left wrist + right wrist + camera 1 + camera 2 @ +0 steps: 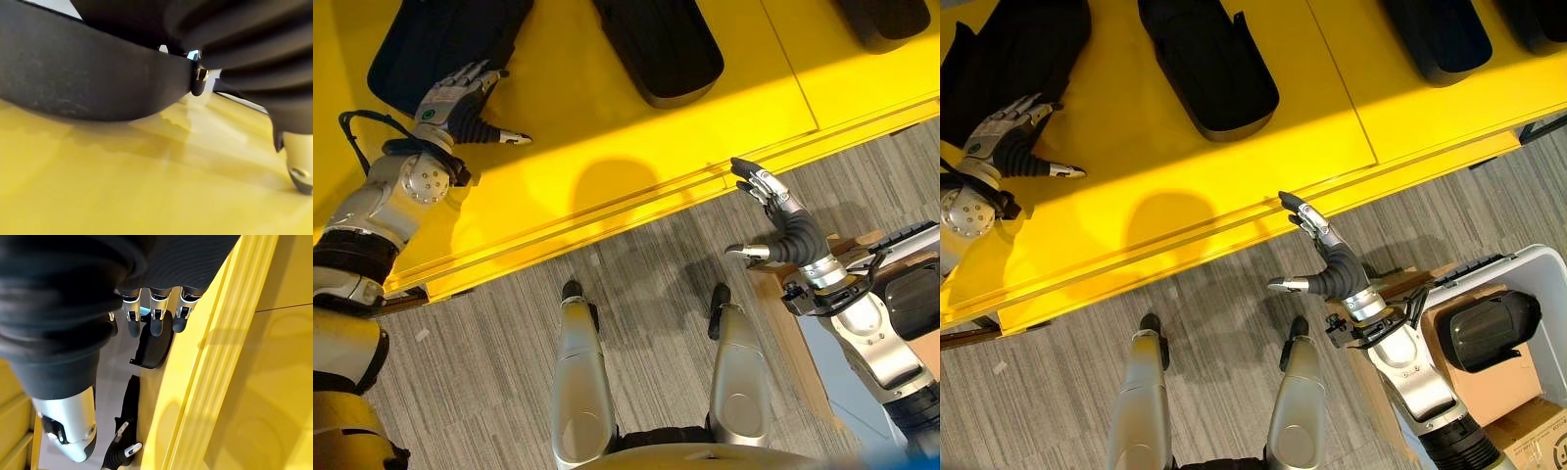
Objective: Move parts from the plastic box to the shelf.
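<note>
While left hand rests on the black part, fingers straight, not grasping it.
Right hand released, empty, by yellow shelf edge; plastic box behind it.

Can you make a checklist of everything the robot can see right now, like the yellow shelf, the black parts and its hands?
Surface: yellow shelf, flat, its front edge facing the robot.
Job's things: black parts lie on the shelf, one near the middle, another further right; one more black part sits in the plastic box.
Clutter: nothing seen.
Hands: left hand open, resting against a black part; right hand open, empty, before the shelf edge.
Cables: black cables at both wrists.
Surroundings: grey carpet floor; cardboard box beside the plastic box.
</note>
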You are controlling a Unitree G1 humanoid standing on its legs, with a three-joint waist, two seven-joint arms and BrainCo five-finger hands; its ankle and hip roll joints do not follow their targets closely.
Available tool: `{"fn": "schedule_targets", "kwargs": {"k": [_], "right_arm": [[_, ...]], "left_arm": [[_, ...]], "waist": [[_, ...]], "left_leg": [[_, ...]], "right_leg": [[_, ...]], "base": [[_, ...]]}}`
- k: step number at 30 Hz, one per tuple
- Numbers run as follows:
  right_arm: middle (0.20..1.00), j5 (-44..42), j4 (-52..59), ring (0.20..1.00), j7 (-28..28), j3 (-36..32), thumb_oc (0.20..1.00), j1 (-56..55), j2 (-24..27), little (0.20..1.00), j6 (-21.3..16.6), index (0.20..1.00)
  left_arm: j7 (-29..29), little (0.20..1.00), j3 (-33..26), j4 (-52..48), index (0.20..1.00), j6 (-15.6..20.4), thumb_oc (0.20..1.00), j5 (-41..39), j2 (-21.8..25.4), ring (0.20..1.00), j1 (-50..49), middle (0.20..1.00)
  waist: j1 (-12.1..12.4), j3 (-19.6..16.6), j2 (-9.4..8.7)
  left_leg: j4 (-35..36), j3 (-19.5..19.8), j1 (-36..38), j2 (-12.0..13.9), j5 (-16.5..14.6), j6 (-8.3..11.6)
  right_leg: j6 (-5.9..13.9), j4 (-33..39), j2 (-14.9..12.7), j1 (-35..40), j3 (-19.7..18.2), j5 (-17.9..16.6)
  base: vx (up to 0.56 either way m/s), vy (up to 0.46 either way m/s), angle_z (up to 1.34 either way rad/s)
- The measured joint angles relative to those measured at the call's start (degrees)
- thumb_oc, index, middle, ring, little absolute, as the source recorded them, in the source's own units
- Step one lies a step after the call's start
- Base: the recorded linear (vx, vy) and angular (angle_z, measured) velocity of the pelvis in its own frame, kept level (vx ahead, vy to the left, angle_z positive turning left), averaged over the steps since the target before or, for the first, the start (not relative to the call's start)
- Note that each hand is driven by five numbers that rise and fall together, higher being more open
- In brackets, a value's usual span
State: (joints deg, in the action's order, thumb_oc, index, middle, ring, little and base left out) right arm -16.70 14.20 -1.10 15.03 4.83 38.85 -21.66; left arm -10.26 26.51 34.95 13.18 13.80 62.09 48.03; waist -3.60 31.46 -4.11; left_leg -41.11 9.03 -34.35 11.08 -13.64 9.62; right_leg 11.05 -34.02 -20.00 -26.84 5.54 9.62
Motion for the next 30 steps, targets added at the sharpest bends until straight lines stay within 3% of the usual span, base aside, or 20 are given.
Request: {"fn": "schedule_targets", "kwargs": {"k": [7,16,18,19,20,30], "right_arm": [[1.000,0.02,0.01,1.000,0.02,-0.84,1.000,-0.29,-0.08,1.000,0.03,1.000],[1.000,0.11,0.00,1.000,-1.72,-1.09,1.000,-0.83,-0.75,1.000,0.97,1.000],[1.000,0.14,0.00,1.000,-2.06,-1.27,1.000,-1.25,-1.74,1.000,1.28,1.000],[1.000,0.18,-0.01,1.000,-3.06,-1.30,1.000,-1.32,-2.55,1.000,1.57,1.000],[1.000,0.21,-0.01,1.000,-3.37,-1.30,1.000,-1.30,-2.54,1.000,1.63,1.000],[1.000,2.38,-0.05,1.000,-5.90,-0.90,1.000,-0.67,-2.89,1.000,3.26,1.000]], "left_arm": [[-0.04,1.000,-7.44,-0.35,1.000,0.23,1.000,-7.17,-4.39,1.000,-3.41,1.000],[-2.81,1.000,-18.16,-5.72,1.000,1.27,1.000,-27.06,-17.74,1.000,-8.43,1.000],[-3.66,1.000,-18.25,-8.12,1.000,2.64,1.000,-31.45,-20.38,1.000,-10.16,1.000],[-4.37,1.000,-18.96,-10.25,1.000,3.17,1.000,-34.82,-25.02,1.000,-10.69,1.000],[-4.53,1.000,-18.59,-11.17,1.000,3.22,1.000,-35.35,-26.76,1.000,-11.19,1.000],[-5.06,1.000,-17.51,-15.73,1.000,4.93,1.000,-46.74,-32.08,1.000,-14.12,1.000]], "waist": [[-0.13,-0.02,0.08],[0.02,-0.08,0.20],[0.18,-0.08,0.19],[0.69,-0.08,0.19],[0.91,-0.09,0.18],[1.24,-0.10,0.11]], "left_leg": [[-0.02,-0.10,0.03,0.00,0.00,0.00],[-0.17,-0.54,0.41,-0.03,-0.10,-0.17],[-0.15,-0.52,0.48,-0.04,-0.11,-0.18],[-0.18,-0.54,0.77,-0.09,-0.13,-0.23],[-0.19,-0.53,0.99,-0.09,-0.15,-0.26],[-0.18,-0.63,1.25,-0.19,-0.40,-0.71]], "right_leg": [[-0.01,0.01,-0.01,-0.01,-0.06,0.00],[-0.04,0.07,-0.06,0.23,-0.47,-0.02],[-0.04,0.03,-0.06,0.28,-0.47,-0.02],[-0.04,0.02,-0.08,0.61,-0.48,-0.02],[-0.06,0.07,-0.08,0.88,-0.48,-0.01],[-0.19,0.59,-0.10,1.38,-0.48,-0.14]], "base": [[0.00,0.000,0.00],[0.00,0.000,0.00],[0.00,0.000,0.00],[0.00,0.000,0.00],[0.00,0.000,0.00],[0.00,0.000,0.00]]}}
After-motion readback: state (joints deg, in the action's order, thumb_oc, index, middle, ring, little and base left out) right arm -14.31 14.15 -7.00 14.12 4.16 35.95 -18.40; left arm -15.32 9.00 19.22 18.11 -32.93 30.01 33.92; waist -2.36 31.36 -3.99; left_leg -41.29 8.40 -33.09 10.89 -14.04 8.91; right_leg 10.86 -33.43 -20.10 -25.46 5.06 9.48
